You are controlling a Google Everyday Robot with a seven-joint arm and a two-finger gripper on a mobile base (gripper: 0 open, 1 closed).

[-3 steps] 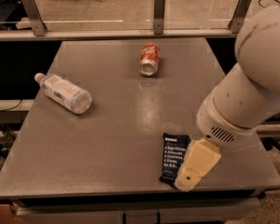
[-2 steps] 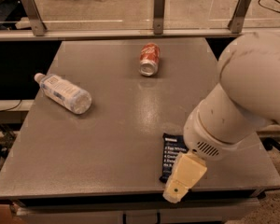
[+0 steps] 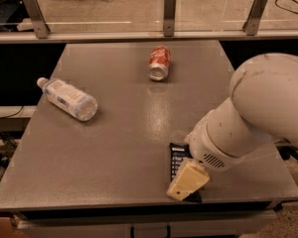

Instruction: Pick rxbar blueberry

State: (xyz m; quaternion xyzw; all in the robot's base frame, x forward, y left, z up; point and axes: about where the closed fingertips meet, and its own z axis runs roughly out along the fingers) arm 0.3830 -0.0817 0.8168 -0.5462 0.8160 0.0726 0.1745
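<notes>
The rxbar blueberry point(image 3: 178, 160) is what we are after, and it lies flat on the near right part of the table point(image 3: 114, 148), close to the front edge.

That grey table is the largest thing here, with a glass barrier point(image 3: 170, 13) standing along its far side, which we judge is there to stop things sliding off the back. The white arm point(image 3: 258, 113) comes in from the right and bends down over the near right corner, a pose we read as a reach straight down at the bar. The clear plastic bottle point(image 3: 68, 99) lies on its side at the left, and the red soda can point(image 3: 159, 62) lies on its side near the far middle. Both are well apart from the bar, so neither crowds the grasp.

The bar's long axis runs roughly from front to back, leaning a little. Its far crimped end points away toward the can, and its printed face is up. Its near half is hidden.

The gripper point(image 3: 187, 181) sits right over that near half, low against the wrapper. We cannot tell whether it is wide, narrow or already holding the bar.
</notes>
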